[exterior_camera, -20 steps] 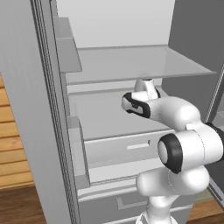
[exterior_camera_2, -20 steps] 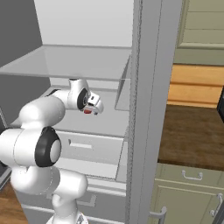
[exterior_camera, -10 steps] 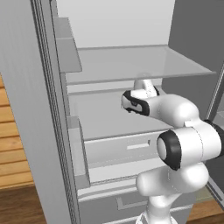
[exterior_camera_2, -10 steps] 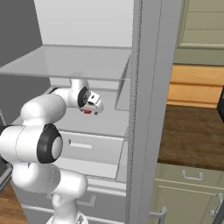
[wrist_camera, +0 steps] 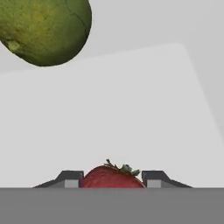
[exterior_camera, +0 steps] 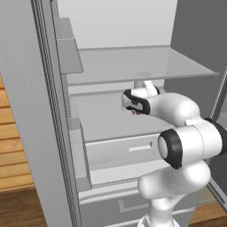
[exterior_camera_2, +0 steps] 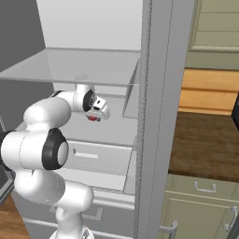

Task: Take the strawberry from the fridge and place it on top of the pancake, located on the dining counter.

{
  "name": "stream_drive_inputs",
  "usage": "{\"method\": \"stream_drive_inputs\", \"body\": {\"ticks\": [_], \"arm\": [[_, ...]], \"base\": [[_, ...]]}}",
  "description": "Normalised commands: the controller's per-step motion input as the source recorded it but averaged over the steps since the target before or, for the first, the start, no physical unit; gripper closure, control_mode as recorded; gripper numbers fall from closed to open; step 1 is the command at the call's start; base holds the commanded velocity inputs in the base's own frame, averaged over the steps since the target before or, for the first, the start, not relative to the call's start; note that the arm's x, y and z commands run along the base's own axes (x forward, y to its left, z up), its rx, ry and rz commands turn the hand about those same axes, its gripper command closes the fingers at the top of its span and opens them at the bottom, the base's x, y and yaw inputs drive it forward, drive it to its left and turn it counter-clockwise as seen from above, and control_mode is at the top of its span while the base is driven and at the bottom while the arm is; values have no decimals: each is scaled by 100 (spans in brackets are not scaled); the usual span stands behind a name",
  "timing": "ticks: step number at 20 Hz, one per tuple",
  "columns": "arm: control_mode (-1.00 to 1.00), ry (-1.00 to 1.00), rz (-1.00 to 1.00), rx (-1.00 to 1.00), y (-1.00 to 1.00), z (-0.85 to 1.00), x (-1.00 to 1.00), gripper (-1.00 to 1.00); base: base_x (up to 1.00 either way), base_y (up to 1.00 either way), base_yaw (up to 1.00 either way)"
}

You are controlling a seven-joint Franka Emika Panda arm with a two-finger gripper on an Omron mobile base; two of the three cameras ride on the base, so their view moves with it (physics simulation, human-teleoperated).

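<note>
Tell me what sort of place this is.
Most likely a home kitchen, rendered: an open fridge with pale shelves, sage-green cabinets beside a dark wooden countertop, and a strawberry inside.

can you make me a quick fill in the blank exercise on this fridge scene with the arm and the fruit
1. The gripper has its two fingertips closed on the ____.
2. In the hand view, the other fruit on the shelf is ____ in colour.
3. The arm reaches into the open ____.
4. Below the shelf that the arm works over sits a closed ____.

Missing words: strawberry; green; fridge; drawer
</note>
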Motion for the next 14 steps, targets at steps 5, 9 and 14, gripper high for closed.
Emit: {"method": "stream_drive_inputs", "body": {"ticks": [5, 9, 14], "arm": [[-100, 1, 0, 0, 0, -24, -14, 100], [-100, 0, 0, 0, -7, -41, -19, 100], [-100, -26, 1, 0, -2, -56, -14, 100]], "base": [[0, 0, 0], [0, 0, 0], [0, 0, 0]]}}
